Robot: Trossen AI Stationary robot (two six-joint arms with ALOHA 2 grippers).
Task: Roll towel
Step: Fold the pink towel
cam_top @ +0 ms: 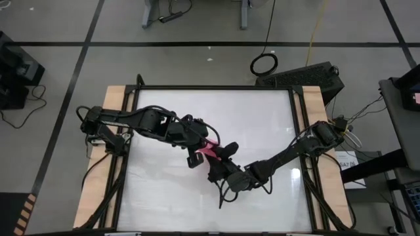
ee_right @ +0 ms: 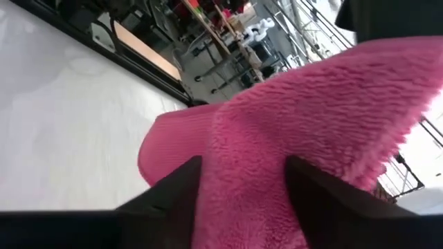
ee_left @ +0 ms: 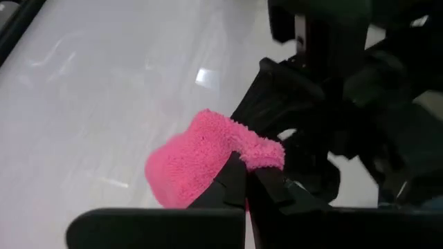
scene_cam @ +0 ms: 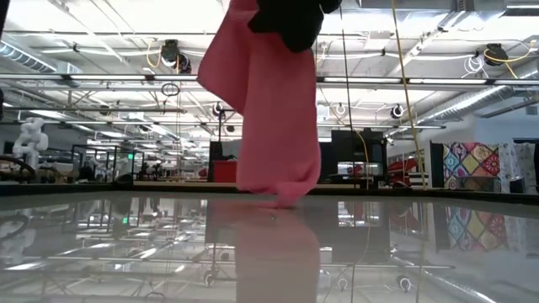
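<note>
The bright pink towel (cam_top: 210,149) is held up between my two grippers near the middle of the white table (cam_top: 262,118). In the low view it hangs as a long drape (scene_cam: 274,109), and its lower end (scene_cam: 282,199) touches the table. My left gripper (cam_top: 203,147) is shut on one edge of it. My right gripper (cam_top: 220,153) comes in from the table's right, with the towel filling the gap between its fingers. A dark gripper (scene_cam: 290,21) shows at the top of the drape in the low view; which arm it belongs to I cannot tell. My left gripper pinches a fluffy edge of the towel (ee_left: 249,155) between its two closed fingertips (ee_left: 232,181). The rest of the cloth bulges out beyond the tips, above the table. One layer or several, I cannot tell. My right gripper has a thick bunch of the towel (ee_right: 242,187) between its two fingers (ee_right: 176,190), and the cloth touches both. The towel spreads out past the fingers and hides which part of it is held.
Bare white table surface lies all around the two grippers. Wooden side rails (cam_top: 111,105) and a black frame border the table. Both arms cross close together at the table's middle.
</note>
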